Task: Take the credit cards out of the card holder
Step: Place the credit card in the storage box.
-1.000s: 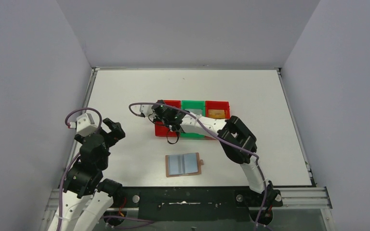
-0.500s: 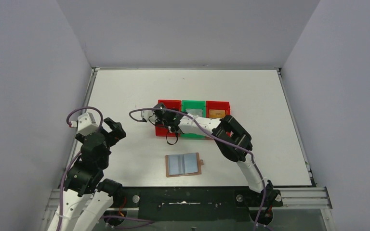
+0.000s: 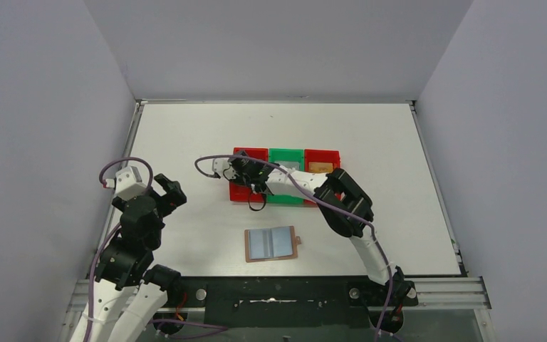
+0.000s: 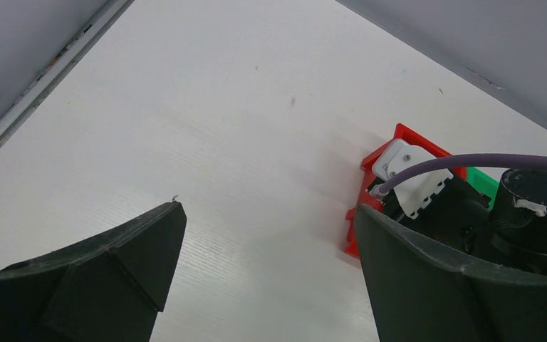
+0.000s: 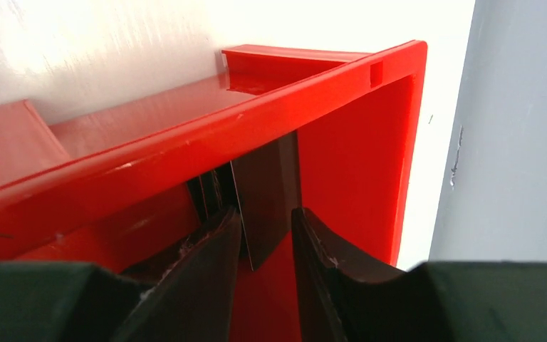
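Observation:
The tan card holder (image 3: 272, 244) lies open on the table near the front, its grey-blue lining up; I cannot tell whether any card is in its slots. My right gripper (image 3: 246, 174) reaches down into the left red bin (image 3: 248, 191). In the right wrist view a black credit card (image 5: 271, 192) stands on edge between the fingers of the right gripper (image 5: 265, 214). It leans against the left finger, and a gap shows to the right finger. My left gripper (image 3: 169, 192) is open and empty above the table at the left, as the left wrist view (image 4: 271, 214) shows.
A green bin (image 3: 285, 155) and a second red bin (image 3: 322, 158) stand in a row with the left red bin. A gold-tan card (image 3: 320, 168) lies in the right red bin. The right wrist (image 4: 470, 206) and the red bin's corner (image 4: 370, 160) show in the left wrist view.
The right gripper has shifted slightly back and right over the left red bin. The left arm and the card holder have not moved.

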